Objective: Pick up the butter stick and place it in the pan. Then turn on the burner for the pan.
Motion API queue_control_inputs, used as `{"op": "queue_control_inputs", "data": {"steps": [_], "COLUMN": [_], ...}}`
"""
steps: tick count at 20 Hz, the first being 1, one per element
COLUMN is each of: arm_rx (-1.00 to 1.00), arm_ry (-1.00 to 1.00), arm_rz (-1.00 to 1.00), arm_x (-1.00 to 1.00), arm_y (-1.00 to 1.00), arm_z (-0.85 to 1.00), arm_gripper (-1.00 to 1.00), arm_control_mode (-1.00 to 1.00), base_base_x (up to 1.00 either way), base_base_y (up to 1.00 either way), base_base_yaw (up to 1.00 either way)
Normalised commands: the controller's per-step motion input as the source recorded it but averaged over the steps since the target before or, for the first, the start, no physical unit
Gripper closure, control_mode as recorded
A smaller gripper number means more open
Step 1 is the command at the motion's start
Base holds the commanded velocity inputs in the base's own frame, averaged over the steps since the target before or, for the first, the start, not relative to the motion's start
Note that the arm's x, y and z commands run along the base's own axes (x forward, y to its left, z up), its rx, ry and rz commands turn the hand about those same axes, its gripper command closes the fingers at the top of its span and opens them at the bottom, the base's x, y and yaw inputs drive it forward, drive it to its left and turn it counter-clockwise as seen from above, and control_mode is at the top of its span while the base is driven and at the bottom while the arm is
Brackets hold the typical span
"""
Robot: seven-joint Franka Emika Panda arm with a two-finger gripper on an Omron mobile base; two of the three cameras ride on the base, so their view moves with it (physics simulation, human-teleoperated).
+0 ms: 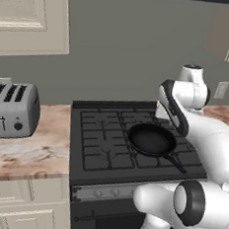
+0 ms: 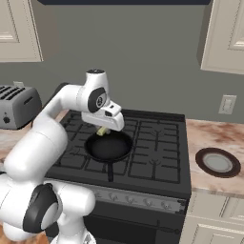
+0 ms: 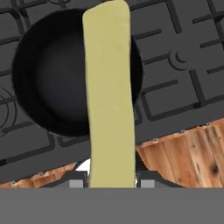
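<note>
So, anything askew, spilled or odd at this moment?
Nothing stands out. The butter stick is held in the jaws above the pan, which sits level on the stove; nothing is spilled.

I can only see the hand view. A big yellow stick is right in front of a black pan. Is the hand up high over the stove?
Observer: Yes, fairly high. The hand hangs well above the pan, holding the butter stick.
Operator: Which way does the pan handle point?
Observer: Toward the front of the stove, near the knobs.
Operator: Anything else around?
Observer: A toaster on the left counter, and a round dish on the right counter.
</note>
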Motion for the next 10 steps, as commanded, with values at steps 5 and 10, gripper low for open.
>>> {"op": "queue_control_inputs", "data": {"steps": [5, 10], "arm_rx": [0.0, 0.0], "arm_ry": [0.0, 0.0], "arm_rz": [0.05, 0.03], "arm_x": [0.05, 0.09], "arm_y": [0.21, 0.11], "arm_z": [-0.36, -0.43], "arm_gripper": [1.0, 1.0], "arm_control_mode": [-1.0, -1.0], "base_base_x": [0.0, 0.0], "base_base_y": [0.0, 0.0], "base_base_yaw": [0.0, 0.0]}}
